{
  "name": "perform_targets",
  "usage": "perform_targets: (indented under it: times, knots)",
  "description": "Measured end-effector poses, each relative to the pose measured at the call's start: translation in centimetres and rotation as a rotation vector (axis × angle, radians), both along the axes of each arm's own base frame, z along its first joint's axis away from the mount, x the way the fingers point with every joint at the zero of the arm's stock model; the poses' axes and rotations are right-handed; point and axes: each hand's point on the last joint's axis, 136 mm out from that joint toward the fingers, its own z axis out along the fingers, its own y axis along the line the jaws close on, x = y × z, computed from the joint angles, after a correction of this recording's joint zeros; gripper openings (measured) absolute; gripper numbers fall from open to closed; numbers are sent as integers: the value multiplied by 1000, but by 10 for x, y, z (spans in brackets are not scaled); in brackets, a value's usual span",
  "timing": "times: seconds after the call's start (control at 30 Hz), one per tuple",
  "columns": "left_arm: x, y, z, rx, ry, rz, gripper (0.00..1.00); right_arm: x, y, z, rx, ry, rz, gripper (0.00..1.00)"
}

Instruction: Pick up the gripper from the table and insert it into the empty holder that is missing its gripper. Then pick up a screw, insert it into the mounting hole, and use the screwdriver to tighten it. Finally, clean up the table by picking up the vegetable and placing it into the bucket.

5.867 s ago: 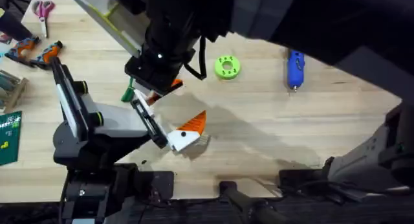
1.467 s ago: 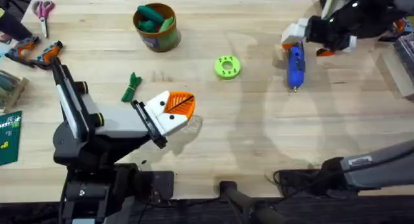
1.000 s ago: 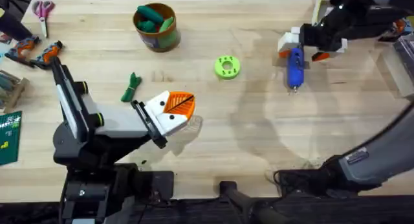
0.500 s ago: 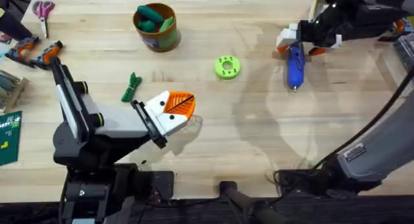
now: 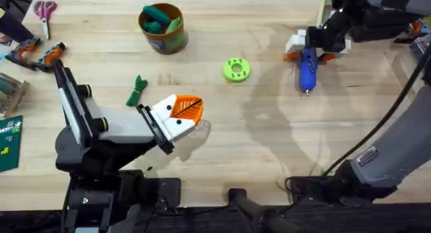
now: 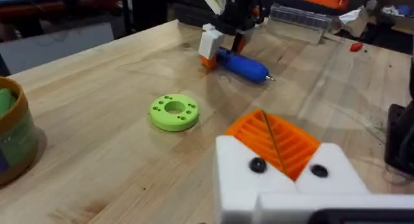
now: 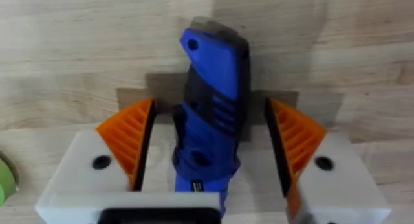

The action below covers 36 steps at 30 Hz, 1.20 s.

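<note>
Overhead shows our right gripper (image 5: 309, 46) down at the far right of the table, straddling the rear end of the screwdriver (image 5: 308, 70), whose metal tip points back toward our bases. In the right wrist view the blue body (image 7: 210, 98) lies between the two orange ribbed pads (image 7: 129, 138), with a gap visible on each side, so we judge the fingers open and not yet gripping anything. The tool appears to rest flat on the wood.

We read this as the screwdriver pickup, part of the screw-tightening step. The next move calls for closing squarely on the handle, centred so it does not roll or twist, then lifting it clear.

Well off to the gripper's left, the fixture claw's holder (image 5: 176, 125) already carries an orange ribbed fingertip (image 5: 186, 108). Our left gripper (image 6: 278, 153) looks across the table in its wrist view; we cannot tell whether it is open or closed. The vegetable (image 5: 137, 90) lies just beyond that claw, and the bucket (image 5: 162, 29) sits farther back. A lime-green ring (image 5: 236, 69) lies between claw and screwdriver.
</note>
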Motion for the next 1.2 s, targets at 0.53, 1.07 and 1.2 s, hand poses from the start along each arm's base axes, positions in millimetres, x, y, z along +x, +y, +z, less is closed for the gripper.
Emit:
perform_targets:
  times: [0.53, 1.07, 1.2]
  knots:
    - [0, 0, 0, 0, 0, 0, 14, -16, -1, -1, 1, 67, -5, 28]
    - [0, 0, 0, 0, 0, 0, 14, -77, 7, 169, -18, -221, 4, 28]
    - [0, 0, 0, 0, 0, 0, 14, -104, 22, 206, -17, -305, 48, 28]
